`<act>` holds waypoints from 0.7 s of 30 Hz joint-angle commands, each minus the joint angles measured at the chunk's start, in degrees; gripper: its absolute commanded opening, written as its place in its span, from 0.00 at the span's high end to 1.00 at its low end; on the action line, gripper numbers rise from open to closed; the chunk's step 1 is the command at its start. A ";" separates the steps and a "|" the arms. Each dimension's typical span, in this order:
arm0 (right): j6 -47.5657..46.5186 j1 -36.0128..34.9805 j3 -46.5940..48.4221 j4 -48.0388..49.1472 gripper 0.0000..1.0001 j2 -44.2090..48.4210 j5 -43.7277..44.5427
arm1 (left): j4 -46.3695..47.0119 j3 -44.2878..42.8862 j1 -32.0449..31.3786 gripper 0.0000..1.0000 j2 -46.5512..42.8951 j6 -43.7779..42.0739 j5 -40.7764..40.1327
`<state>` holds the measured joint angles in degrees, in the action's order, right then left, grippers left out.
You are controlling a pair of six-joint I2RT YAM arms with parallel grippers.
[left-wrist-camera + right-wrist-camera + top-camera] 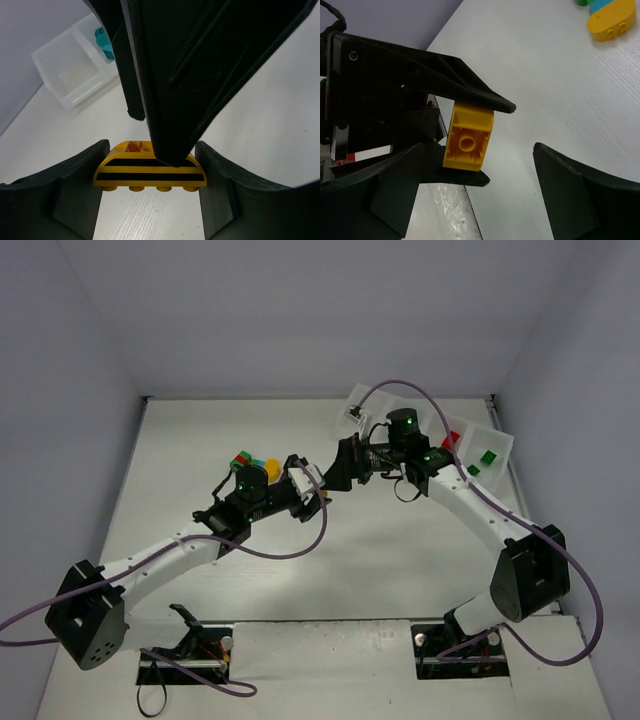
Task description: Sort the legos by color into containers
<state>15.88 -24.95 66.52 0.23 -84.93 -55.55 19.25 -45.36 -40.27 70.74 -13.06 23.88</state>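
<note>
Over the middle of the white table (400, 540), the left gripper (151, 165) pinches one yellow brick (150, 176) with two black stripes, and the right gripper (482, 150) faces it with jaws spread wide, one finger (200, 75) over this brick. Just left behind them lies one cluster of loose legos (250, 462), at least four pieces, with bare table all around. At the far right edge lies the one tray (500, 440), holding one red piece (452, 439), two green pieces (487, 456) and some teal ones (102, 42).

Pale grey walls (300, 310) enclose a white table (200, 440).
</note>
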 commanded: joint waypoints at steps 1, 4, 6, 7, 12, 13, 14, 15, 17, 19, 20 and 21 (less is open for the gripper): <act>0.99 -1.33 1.42 5.92 0.16 -0.06 -3.07 | 4.84 -3.77 0.28 0.84 0.19 1.01 1.96; 1.43 -2.29 1.68 6.54 0.20 -1.12 -3.25 | 5.98 -3.50 0.28 0.84 0.54 1.63 2.05; 1.70 -2.65 1.68 6.71 0.25 -1.91 -3.43 | 6.68 -3.59 0.28 0.84 0.89 1.98 2.05; 1.70 -2.91 1.77 6.71 0.28 -2.17 -3.51 | 6.77 -3.68 0.28 0.84 0.98 2.16 1.96; 1.52 -3.09 1.94 6.98 0.70 -2.79 -2.81 | 7.21 -3.42 0.28 0.84 1.42 2.60 1.79; 1.52 -3.09 2.21 6.98 0.79 -3.14 -2.64 | 7.73 -3.24 0.28 0.82 1.33 2.69 1.18; 1.61 -3.09 2.38 6.89 0.85 -3.32 -2.55 | 7.74 -3.15 0.28 0.80 1.24 2.69 0.91; 1.52 -3.00 2.47 6.89 0.94 -3.49 -1.76 | 7.65 -3.06 0.28 0.77 1.24 2.69 0.65; 1.26 -2.30 2.82 6.98 0.99 -3.67 -0.35 | 7.12 -2.71 0.28 0.58 1.15 2.86 -0.84; 1.08 -1.16 3.44 6.89 1.00 -4.63 2.36 | 6.69 -1.40 0.37 0.39 0.63 3.22 -2.69; 1.17 0.50 4.48 6.89 1.00 -5.07 3.51 | 6.68 -0.78 0.37 0.22 0.28 3.39 -5.48; 1.35 1.47 5.19 6.89 1.00 -5.77 6.30 | 6.68 -0.08 0.37 0.17 -0.07 4.26 -7.25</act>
<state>19.20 -26.98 67.64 3.20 -89.47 -54.46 21.52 -45.47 -40.27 73.23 -11.07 20.97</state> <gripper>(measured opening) 0.341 0.762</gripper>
